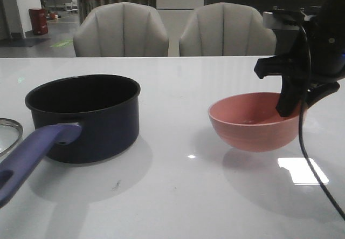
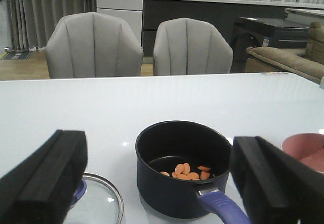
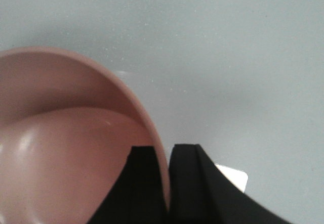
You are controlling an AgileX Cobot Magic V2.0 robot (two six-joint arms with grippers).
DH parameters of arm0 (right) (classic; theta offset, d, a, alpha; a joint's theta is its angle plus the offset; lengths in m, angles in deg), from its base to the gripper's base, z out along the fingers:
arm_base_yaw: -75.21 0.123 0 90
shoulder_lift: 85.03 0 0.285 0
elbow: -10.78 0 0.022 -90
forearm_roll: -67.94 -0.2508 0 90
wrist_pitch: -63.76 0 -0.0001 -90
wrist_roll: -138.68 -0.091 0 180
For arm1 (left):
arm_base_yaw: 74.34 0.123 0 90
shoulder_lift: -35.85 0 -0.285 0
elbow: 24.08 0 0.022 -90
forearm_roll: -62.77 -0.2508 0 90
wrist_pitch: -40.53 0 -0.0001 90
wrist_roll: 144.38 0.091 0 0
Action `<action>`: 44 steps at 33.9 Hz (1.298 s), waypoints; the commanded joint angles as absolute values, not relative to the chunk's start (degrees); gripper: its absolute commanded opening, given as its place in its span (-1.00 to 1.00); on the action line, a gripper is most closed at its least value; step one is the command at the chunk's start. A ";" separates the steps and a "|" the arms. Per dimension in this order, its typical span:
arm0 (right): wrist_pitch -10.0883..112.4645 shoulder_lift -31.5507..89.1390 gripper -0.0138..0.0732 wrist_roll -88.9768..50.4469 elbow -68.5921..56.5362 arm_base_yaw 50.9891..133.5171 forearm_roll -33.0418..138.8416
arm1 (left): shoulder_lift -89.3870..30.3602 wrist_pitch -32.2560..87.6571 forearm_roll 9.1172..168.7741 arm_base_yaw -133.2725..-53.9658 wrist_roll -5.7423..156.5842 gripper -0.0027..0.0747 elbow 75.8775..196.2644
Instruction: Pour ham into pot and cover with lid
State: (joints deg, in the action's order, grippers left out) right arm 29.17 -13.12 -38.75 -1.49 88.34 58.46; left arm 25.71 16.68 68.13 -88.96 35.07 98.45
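The dark navy pot [image 1: 91,125] stands on the left of the table, its purple-blue handle [image 1: 27,155] pointing toward me. In the left wrist view the ham [image 2: 186,171], several orange-pink chunks, lies on the pot's [image 2: 172,193] black bottom. The glass lid [image 1: 8,134] lies flat on the table left of the pot; it also shows in the left wrist view [image 2: 101,204]. My left gripper [image 2: 159,150] is open and empty, back from the pot and lid. My right gripper [image 1: 291,107] is shut on the right rim of the upright, empty pink bowl [image 1: 253,125], one finger [image 3: 142,183] inside the bowl [image 3: 61,148].
Two grey chairs [image 1: 121,31] [image 1: 226,31] stand behind the white table [image 1: 188,196]. A black cable [image 1: 304,142] hangs from the right arm down past the bowl. The pink bowl also shows at the edge of the left wrist view [image 2: 304,150].
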 commanded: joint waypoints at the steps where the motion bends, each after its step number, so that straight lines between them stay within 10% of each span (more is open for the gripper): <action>1: 31.42 -11.81 -0.19 -38.50 -0.24 87.95 58.06 | 25.05 21.26 68.75 -89.18 34.96 0.67 99.96; 10: 31.40 -11.21 0.31 -38.43 -0.19 87.95 61.69 | 25.05 21.26 68.75 -89.18 34.96 0.67 99.96; 44: 59.32 54.96 0.32 -35.14 -39.50 91.67 57.48 | 25.05 21.26 68.75 -89.18 34.96 0.66 99.96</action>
State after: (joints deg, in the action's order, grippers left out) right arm 54.15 50.05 -35.89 -37.52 91.61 57.79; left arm 25.71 16.68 68.13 -88.96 35.07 98.45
